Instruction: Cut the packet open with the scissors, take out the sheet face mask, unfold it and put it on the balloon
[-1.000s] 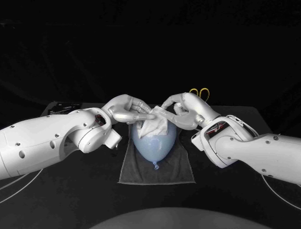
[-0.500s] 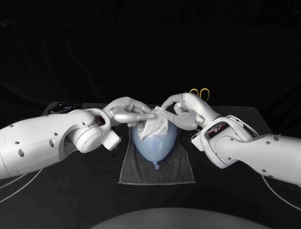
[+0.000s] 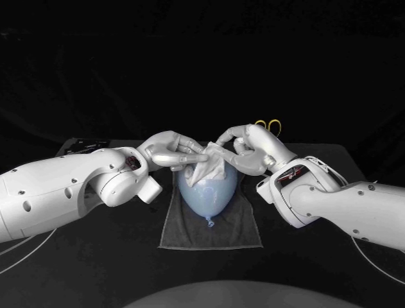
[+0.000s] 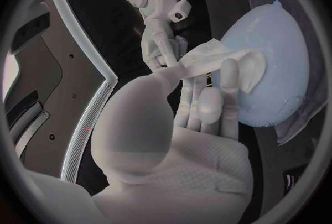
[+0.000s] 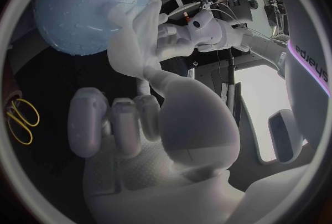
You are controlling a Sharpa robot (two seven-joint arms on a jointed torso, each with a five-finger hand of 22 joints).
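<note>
Pale blue rubber at the centre of the frame: the balloon lies on a dark grey cloth, its knotted neck pointing toward the lower edge. The cloth is spread flat on the black desk, whose matte top runs from the lower edge up to mid-frame. Behind the desk the room is a plain dark backdrop across the upper half of the frame.

The white sheet face mask is crumpled and partly unfolded, draped against the balloon's wide upper end, just above centre. The left hand, reaching in from the left of the frame, pinches one edge of the mask between thumb and fingers. The right hand, reaching in from the right, pinches the opposite edge, its other fingers curled in. Both hands sit close together over the balloon's upper end, with the mask stretched between them.

Yellow-handled scissors stand upright just beyond the right hand, right of centre, near the desk's far edge
</note>
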